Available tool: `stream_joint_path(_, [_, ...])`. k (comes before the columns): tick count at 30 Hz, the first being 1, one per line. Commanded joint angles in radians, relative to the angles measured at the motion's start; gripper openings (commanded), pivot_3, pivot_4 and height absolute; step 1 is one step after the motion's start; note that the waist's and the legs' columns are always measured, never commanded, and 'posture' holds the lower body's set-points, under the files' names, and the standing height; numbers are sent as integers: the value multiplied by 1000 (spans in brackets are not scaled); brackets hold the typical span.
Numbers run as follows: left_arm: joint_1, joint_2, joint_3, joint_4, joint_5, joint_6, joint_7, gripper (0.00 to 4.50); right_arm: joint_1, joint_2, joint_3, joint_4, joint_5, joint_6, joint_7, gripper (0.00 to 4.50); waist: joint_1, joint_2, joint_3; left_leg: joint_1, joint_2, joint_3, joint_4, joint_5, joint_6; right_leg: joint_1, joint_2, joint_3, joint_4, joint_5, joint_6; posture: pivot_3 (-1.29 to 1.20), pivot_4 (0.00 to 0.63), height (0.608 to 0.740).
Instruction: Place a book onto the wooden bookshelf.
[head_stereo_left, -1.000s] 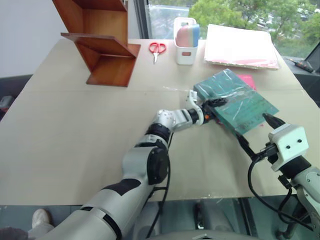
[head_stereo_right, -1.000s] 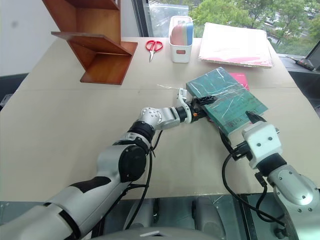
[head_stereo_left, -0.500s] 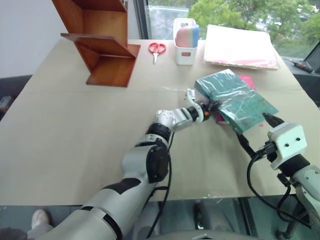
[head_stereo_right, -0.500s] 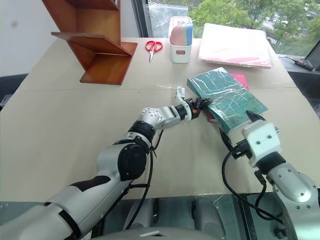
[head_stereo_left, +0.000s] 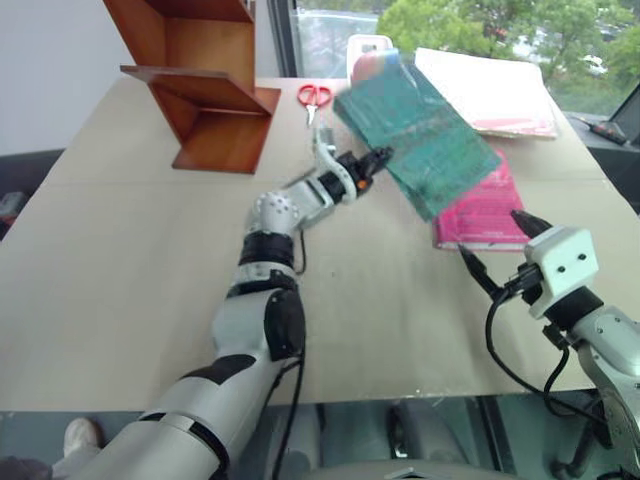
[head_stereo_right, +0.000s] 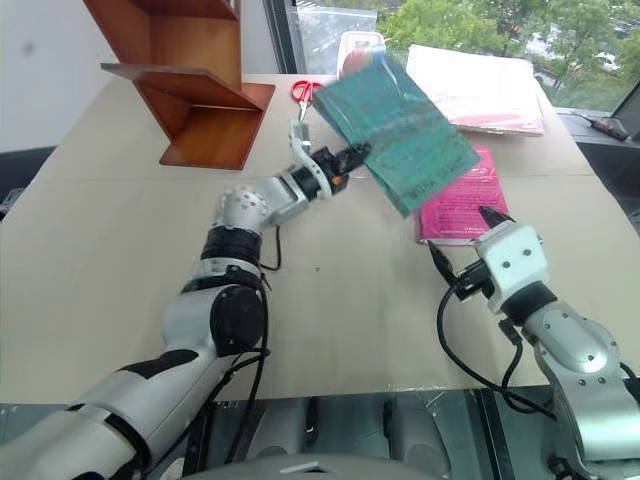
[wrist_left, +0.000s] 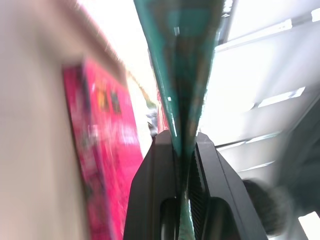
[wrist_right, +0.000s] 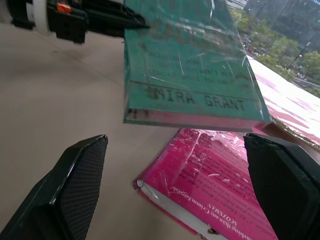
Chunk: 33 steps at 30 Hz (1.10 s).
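Observation:
The teal-green book (head_stereo_left: 415, 135) in crinkled clear wrap hangs tilted in the air above the table, right of centre. My left gripper (head_stereo_left: 372, 160) is shut on its near left edge, and in the left wrist view its black fingers (wrist_left: 162, 190) pinch the book (wrist_left: 182, 70) edge-on. The wooden bookshelf (head_stereo_left: 200, 85) stands at the table's far left, well apart from the book. My right gripper (head_stereo_left: 500, 255) stands open at the near right, its fingers (wrist_right: 75, 185) wide apart, lower than the lifted book (wrist_right: 190, 70) and holding nothing.
A magenta-pink book (head_stereo_left: 482, 210) lies flat on the table under the lifted one. Red scissors (head_stereo_left: 314, 97), a white organizer box (head_stereo_right: 350, 50) and a stack of pale pink sheets (head_stereo_left: 490, 90) sit along the far edge. The table's (head_stereo_left: 130, 260) left and near parts are bare.
My left gripper closed on the teal book and lifted it up and to the left, uncovering the pink book beneath. The right gripper has hardly moved.

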Motion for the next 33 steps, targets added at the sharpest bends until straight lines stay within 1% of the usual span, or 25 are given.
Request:
stream_joint_path(1, [40, 87, -230, -254, 156, -205, -204, 26, -40, 5, 14, 19, 11, -46, 17, 4500, 0, 0, 0, 0, 0, 0, 0, 0, 0, 0, 0, 0, 0, 0, 0, 0, 150, 740])
stream_joint_path(3, [63, 207, -360, -336, 301, -430, -348, 26, -66, 8, 27, 52, 14, -66, 28, 4500, -1, 0, 0, 0, 0, 0, 0, 0, -1, 0, 0, 0, -1, 0, 0, 0, 150, 740])
stream_joint_path(4, [62, 263, -407, -343, 374, -559, -398, 26, -79, 9, 33, 69, 14, -76, 33, 4500, -2, 1, 0, 0, 0, 1, 0, 0, -1, 0, 0, 0, -1, 0, 0, 0, 150, 740])
stream_joint_path(6, [25, 382, -478, -318, 534, -850, -445, 26, -107, 13, 46, 107, 14, -101, 45, 4500, -3, 1, 0, 1, 0, 1, -1, 0, -1, 0, 0, 1, -1, 0, 0, 0, 150, 740])
stream_joint_path(8, [-36, 468, -518, -267, 647, -1078, -461, 26, -130, 17, 58, 143, 14, -126, 57, 4500, -1, 1, 1, 1, 1, 2, -1, -2, 3, 0, 0, 1, -1, 0, 0, 0, 150, 740])
stream_joint_path(10, [-127, 536, -535, -193, 707, -1195, -482, 26, -158, 24, 75, 186, 14, -154, 68, 4500, 5, 0, 1, 0, 1, 2, -1, -2, 4, 0, 0, 1, -1, 0, 0, 0, 150, 740])
stream_joint_path(11, [-192, 589, -553, -130, 760, -1249, -493, 26, -177, 30, 86, 215, 14, -172, 78, 4500, 9, 0, 1, 0, 1, 2, 0, -2, 4, 0, 0, 1, -2, 0, 0, 0, 150, 740])
stream_joint_path(14, [-311, 683, -612, 25, 898, -1364, -487, 26, -216, 43, 108, 271, 13, -212, 95, 4500, 12, 0, 2, -2, 1, 2, 0, -2, 4, -1, 0, 1, -4, 0, 0, 0, 150, 740])
stream_joint_path(17, [-425, 743, -678, 192, 1052, -1416, -410, 26, -266, 59, 130, 336, 11, -252, 114, 4500, 14, 1, 2, -1, 1, 5, -2, -3, 5, -1, 0, 3, -7, 0, 0, 0, 150, 740])
stream_joint_path(19, [-492, 756, -714, 295, 1129, -1447, -339, 26, -297, 69, 145, 377, 8, -277, 126, 4500, 14, 2, 3, -2, 1, 5, -3, -3, 5, -1, 1, 3, -8, 0, 0, 0, 150, 740])
stream_joint_path(21, [-542, 766, -749, 374, 1196, -1437, -298, 26, -319, 78, 157, 403, 7, -291, 133, 4500, 19, 0, 5, -2, 1, 5, -4, -3, 5, -2, 0, 3, -8, 0, 0, 0, 150, 740])
stream_joint_path(24, [-610, 791, -840, 488, 1339, -1386, -219, 26, -338, 86, 168, 426, 5, -305, 139, 4500, 22, -1, 5, -10, 2, 5, -2, -3, 5, -10, 1, 3, -8, 0, 0, 0, 150, 740])
stream_joint_path(26, [-639, 792, -886, 550, 1406, -1344, -155, 26, -346, 89, 171, 434, 2, -307, 139, 4500, 22, -1, 5, -17, 1, 6, -1, -3, 5, -16, 0, 3, -7, 0, 1, 0, 150, 740])
stream_joint_path(28, [-656, 789, -923, 599, 1454, -1307, -125, 26, -353, 89, 172, 436, -1, -315, 138, 4500, 22, -1, 5, -17, 1, 7, -2, -1, 1, -17, 0, 4, -8, 0, 1, 0, 150, 740])
stream_joint_path(30, [-669, 782, -947, 631, 1487, -1280, -97, 26, -363, 89, 161, 426, 5, -317, 137, 4500, 21, -2, 6, -17, 2, 7, -3, -1, 1, -18, 0, 3, -7, 0, 1, 0, 150, 740])
stream_joint_path(33, [-680, 772, -963, 657, 1507, -1254, -104, 26, -395, 92, 140, 389, 34, -310, 136, 4500, 20, -2, 6, -17, 2, 7, -3, -1, 1, -18, 0, 4, -7, 0, 1, 0, 150, 740])
